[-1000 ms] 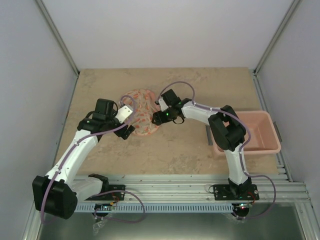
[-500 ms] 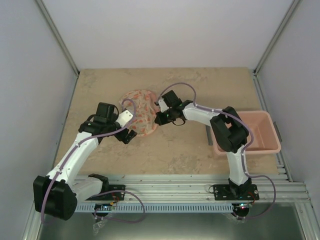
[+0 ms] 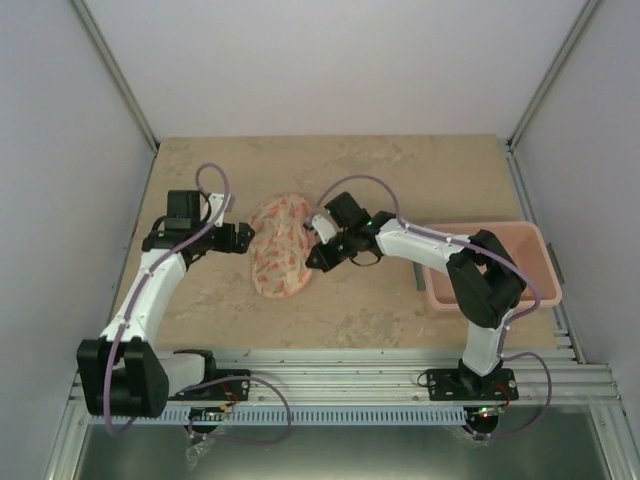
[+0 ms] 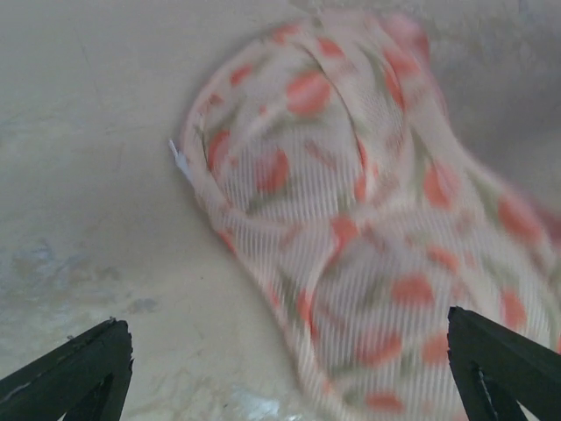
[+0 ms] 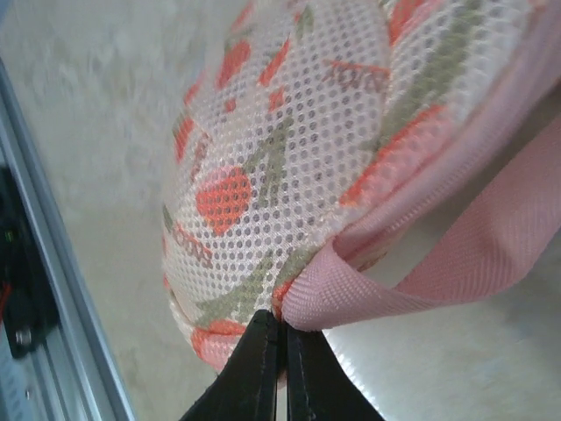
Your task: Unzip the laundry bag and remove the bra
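Right, the laundry bag (image 3: 280, 248) lies near the middle of the worktop (image 3: 400, 180). My right gripper (image 5: 282, 346) is pinched tight on its pink rim beside the strap loop (image 5: 456, 254). My left gripper (image 3: 243, 238) stands wide, just beside the bag's left edge.

The beige bench (image 3: 400, 170) carried the laundry bag (image 3: 280, 245) near centre and a pink tub (image 3: 541, 268) at 3 o'clock.

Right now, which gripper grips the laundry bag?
The right gripper, pinched shut on the laundry bag beside its pink loop; the left gripper stands wide open, holding nothing.
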